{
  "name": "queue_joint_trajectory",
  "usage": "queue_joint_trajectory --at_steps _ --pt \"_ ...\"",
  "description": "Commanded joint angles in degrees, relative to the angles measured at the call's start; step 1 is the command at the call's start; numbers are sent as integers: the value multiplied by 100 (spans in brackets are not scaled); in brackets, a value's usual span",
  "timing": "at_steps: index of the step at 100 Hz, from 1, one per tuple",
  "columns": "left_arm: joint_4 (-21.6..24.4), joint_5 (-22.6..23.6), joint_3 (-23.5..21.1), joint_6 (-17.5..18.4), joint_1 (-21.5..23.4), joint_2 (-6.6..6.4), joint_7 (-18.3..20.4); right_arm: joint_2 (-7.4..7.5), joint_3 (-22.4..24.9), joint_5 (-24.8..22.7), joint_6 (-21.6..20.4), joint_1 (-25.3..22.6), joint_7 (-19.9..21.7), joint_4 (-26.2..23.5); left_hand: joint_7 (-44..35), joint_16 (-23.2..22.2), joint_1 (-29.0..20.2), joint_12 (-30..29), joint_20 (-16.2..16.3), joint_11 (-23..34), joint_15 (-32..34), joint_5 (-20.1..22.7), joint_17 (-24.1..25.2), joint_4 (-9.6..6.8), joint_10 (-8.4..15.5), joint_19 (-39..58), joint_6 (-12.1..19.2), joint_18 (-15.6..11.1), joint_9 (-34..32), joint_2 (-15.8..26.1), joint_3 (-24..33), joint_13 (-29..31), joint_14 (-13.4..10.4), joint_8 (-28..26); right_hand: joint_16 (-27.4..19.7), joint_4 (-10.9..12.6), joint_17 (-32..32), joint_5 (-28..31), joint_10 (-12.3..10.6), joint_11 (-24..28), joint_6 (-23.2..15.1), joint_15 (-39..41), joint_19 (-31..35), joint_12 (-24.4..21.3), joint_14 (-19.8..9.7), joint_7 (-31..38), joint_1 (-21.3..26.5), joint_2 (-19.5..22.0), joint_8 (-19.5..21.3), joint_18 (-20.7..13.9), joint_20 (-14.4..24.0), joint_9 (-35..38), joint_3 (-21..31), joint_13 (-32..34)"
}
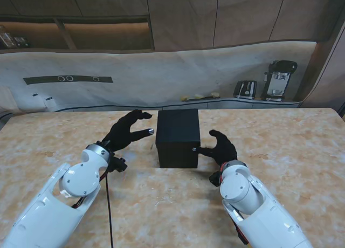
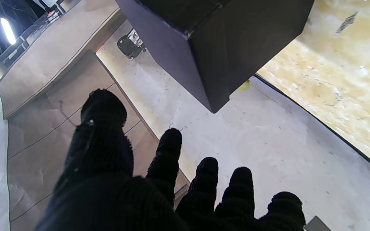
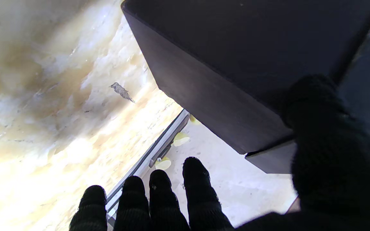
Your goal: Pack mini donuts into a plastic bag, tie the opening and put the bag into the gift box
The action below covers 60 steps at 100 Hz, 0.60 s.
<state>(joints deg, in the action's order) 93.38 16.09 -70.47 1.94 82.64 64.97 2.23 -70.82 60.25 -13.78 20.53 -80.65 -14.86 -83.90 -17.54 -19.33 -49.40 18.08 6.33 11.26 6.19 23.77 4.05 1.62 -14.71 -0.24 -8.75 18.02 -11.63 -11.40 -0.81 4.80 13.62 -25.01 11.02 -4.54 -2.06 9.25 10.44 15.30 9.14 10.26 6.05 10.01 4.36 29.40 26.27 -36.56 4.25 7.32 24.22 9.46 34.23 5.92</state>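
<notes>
A black gift box (image 1: 178,137) stands shut in the middle of the marble table (image 1: 280,135). My left hand (image 1: 126,130), in a black glove, hovers just left of the box with fingers spread and holds nothing. On the box's right side my right hand (image 1: 220,149) is open too, its thumb reaching to the box's lower right edge. The left wrist view shows the box (image 2: 217,45) beyond spread fingertips (image 2: 169,144). In the right wrist view the box (image 3: 242,64) fills the frame close to the thumb (image 3: 316,106). No donuts or plastic bag are visible.
Beyond the table's far edge runs a pale counter (image 1: 161,78) with two dark appliances (image 1: 280,80) at the right and a few small yellowish bits (image 1: 199,97). A black cable (image 1: 109,210) hangs under my left forearm.
</notes>
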Motion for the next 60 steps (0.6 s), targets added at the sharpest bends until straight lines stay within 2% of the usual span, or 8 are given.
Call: queue_joint_trajectory --at_steps 1,37,60 --pt "-18 -62 20 17 -155 -2 148 -53 -1 18 21 -37 53 -47 -188 -20 29 -15 75 30 -17 114 23 -16 114 -55 201 -94 62 -34 -47 -134 -186 -97 127 79 -8 21 -148 34 41 41 -146 -9 -197 -73 -189 152 -69 -46 -23 36 81 38" --pt "-484 -142 363 106 -661 -12 373 -49 27 9 73 -56 58 -93 -423 -4 -30 -42 -3 8 -37 305 6 -6 144 -68 439 -190 7 -150 -46 -108 -214 -160 126 86 -3 39 -135 60 52 42 -162 0 -199 -87 -148 126 -72 -44 -19 31 100 35" --pt "-838 13 631 203 -1031 -44 552 -50 25 19 94 -70 61 -118 -549 2 -126 -41 -111 20 -48 325 1 -7 179 -107 515 -260 80 -254 -30 -170 -250 -193 126 85 -1 46 -138 63 56 42 -175 0 -195 -93 -158 128 -72 -38 -18 31 95 38"
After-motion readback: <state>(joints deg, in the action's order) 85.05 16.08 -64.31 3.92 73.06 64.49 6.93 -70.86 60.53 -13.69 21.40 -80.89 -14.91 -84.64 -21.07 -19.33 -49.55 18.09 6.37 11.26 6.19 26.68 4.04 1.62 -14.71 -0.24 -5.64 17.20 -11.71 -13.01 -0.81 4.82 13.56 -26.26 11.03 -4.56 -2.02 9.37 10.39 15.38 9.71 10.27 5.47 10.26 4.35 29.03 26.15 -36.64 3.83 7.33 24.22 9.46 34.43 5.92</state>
